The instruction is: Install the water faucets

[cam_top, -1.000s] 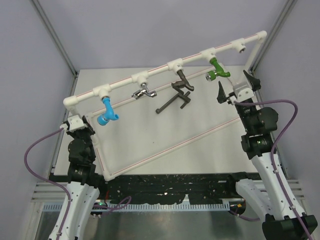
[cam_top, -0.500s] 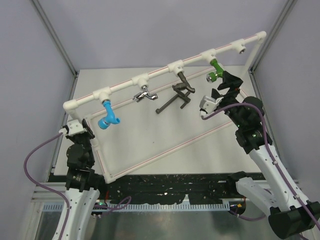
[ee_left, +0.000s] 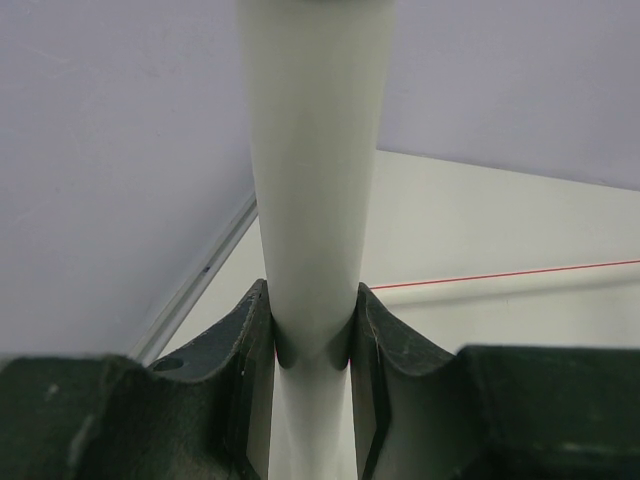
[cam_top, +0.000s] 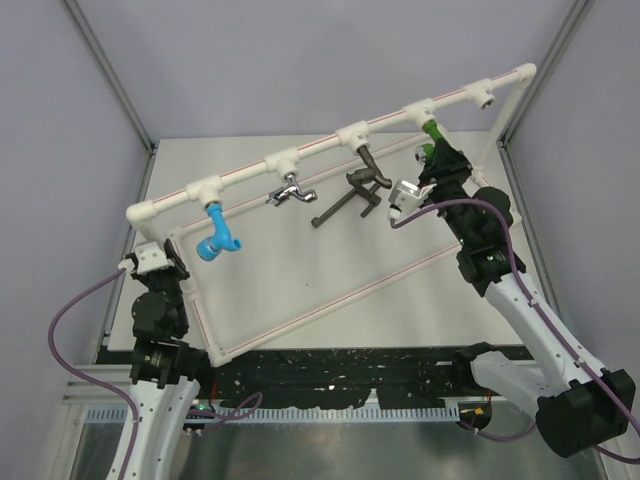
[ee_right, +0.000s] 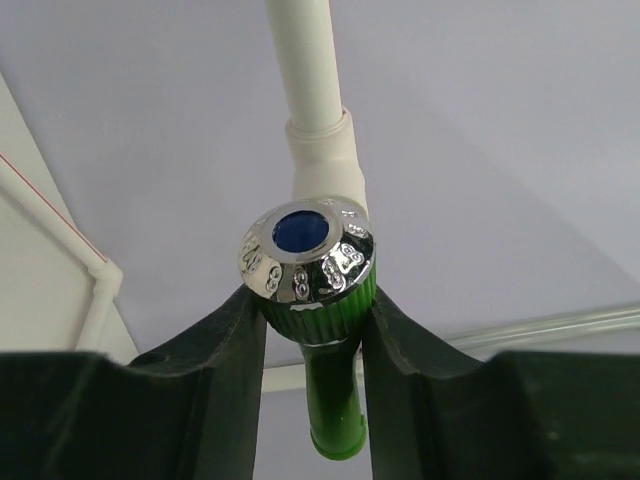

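My right pincer (ee_right: 312, 305) is closed on the green faucet (ee_right: 308, 248) at its shiny knob. The faucet hangs from the frame (cam_top: 320, 143) near its right end. My left pincer (ee_left: 312, 325) clamps the frame's white post (ee_left: 312, 150).

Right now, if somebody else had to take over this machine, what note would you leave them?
Left end effector: shut on the white pipe frame.
Right end effector: shut on the green faucet, which hangs from the frame.
Done, apparently: blue faucet, silver faucet and bronze faucet also hang from the frame.
To do: check green is tight. The T-handled faucet lies on the table, and the end socket looks empty.
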Motion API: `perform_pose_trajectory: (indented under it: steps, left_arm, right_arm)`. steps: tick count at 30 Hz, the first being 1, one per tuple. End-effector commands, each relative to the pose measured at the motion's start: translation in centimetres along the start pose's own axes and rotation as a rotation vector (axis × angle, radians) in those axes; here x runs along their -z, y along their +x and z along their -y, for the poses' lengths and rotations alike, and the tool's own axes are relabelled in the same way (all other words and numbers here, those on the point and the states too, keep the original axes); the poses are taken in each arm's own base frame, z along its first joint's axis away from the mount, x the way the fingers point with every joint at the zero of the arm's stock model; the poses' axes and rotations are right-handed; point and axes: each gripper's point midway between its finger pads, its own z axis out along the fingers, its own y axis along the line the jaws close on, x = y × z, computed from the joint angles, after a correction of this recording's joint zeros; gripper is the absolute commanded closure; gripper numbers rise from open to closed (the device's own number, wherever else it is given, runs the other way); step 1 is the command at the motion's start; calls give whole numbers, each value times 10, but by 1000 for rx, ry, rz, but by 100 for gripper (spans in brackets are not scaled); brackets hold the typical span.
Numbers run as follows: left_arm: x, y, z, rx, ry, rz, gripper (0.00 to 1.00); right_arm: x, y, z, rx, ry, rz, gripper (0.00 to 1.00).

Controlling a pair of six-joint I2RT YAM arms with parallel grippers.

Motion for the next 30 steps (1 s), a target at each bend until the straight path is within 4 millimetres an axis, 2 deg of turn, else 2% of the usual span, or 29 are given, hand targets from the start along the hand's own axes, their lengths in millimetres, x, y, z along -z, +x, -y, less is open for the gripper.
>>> perform_pose_trajectory:
  steps: [1, 2, 5, 7, 11, 12, 13, 14, 15, 16, 17, 21, 24, 26, 28, 29, 30]
  left_arm:
    - [2, -44, -27, 12, -128, 118, 100]
    - [1, -44, -27, 8, -129, 115, 100]
    - [1, -44, -27, 8, -126, 119, 100]
    - [1, -42, -26, 4, -123, 115, 100]
    - [-1, -38, -24, -16, -110, 104, 100]
    - [-1, -38, -24, -19, -112, 104, 100]
    - [-1, -39, -24, -21, -109, 106, 100]
    - [-1, -38, -24, -25, -111, 106, 100]
    - [-1, -38, -24, -25, -108, 106, 100]
    - [-1, -37, -23, -26, -105, 105, 100]
    - [-1, -37, -22, -27, -102, 107, 100]
    - [-1, -36, -20, -28, -88, 106, 100]
    - [-2, -36, -19, -27, -86, 105, 100]
    - [-2, -36, -20, -29, -86, 105, 100]
    - [-2, -36, -19, -27, -83, 106, 100]
    - [-2, -36, -19, -27, -85, 105, 100]
    - [-1, -36, -19, -28, -85, 107, 100]
  right_arm:
    - [4, 3, 29, -118, 131, -24, 73]
    - [4, 2, 31, -223, 149, -16, 78]
    - [4, -2, 36, -460, 176, 13, 81]
    - [3, -3, 42, -695, 217, 28, 82]
    - [4, -15, 56, -1277, 303, 141, 84]
    - [5, -17, 64, -1352, 335, 177, 85]
    - [6, -17, 66, -1529, 357, 208, 85]
    - [7, -14, 72, -1594, 392, 230, 85]
    - [6, -17, 73, -1757, 403, 267, 85]
    - [7, -6, 75, -1832, 471, 256, 85]
    - [6, -8, 76, -1960, 481, 288, 85]
    - [5, 5, 74, -2271, 583, 282, 84]
    - [9, 14, 73, -2399, 657, 287, 83]
    - [11, 16, 74, -2499, 687, 328, 80]
    - [15, 14, 76, -2471, 681, 359, 61]
    - [17, 8, 80, -2444, 644, 400, 45]
    - [20, 10, 79, -2358, 634, 388, 38]
